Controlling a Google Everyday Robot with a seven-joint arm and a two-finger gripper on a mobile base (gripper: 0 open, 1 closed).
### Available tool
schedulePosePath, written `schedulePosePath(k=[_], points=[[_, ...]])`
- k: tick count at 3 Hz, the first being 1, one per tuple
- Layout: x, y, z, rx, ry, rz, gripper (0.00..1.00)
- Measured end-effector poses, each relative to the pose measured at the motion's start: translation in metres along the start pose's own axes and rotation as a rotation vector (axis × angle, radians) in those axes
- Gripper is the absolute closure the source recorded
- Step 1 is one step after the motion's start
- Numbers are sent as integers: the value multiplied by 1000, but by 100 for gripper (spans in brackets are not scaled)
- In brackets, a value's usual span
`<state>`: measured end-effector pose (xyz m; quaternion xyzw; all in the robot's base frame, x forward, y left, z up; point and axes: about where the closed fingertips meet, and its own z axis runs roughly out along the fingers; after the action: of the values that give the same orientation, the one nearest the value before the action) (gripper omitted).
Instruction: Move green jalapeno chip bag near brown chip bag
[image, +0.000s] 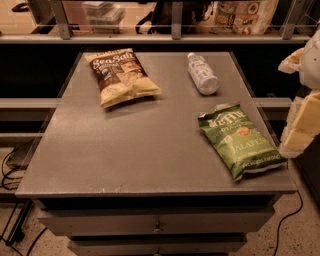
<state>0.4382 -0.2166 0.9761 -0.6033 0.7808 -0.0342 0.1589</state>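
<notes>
Three things on the desk (125, 145): brown bag (122, 76) far-left corner, bottle (202, 73) far-right, green bag (241, 140) at right edge; gripper (302, 127) just past it (open or closed: cannot tell).

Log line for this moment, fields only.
gripper: right edge of view | green jalapeno chip bag: flat, table near-right | brown chip bag: far-left | move: not done

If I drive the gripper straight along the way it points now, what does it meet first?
The gripper sits at the view's right edge, seemingly angled down and left. On that line it would likely meet the green jalapeno chip bag first, near its right end; depth is unclear.
</notes>
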Motion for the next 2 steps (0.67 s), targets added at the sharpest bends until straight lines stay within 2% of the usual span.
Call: schedulePosePath(k=[1,2], points=[[-2,-1,2,4,-12,8,0],[-4,-1,20,-7,-63,28,0]])
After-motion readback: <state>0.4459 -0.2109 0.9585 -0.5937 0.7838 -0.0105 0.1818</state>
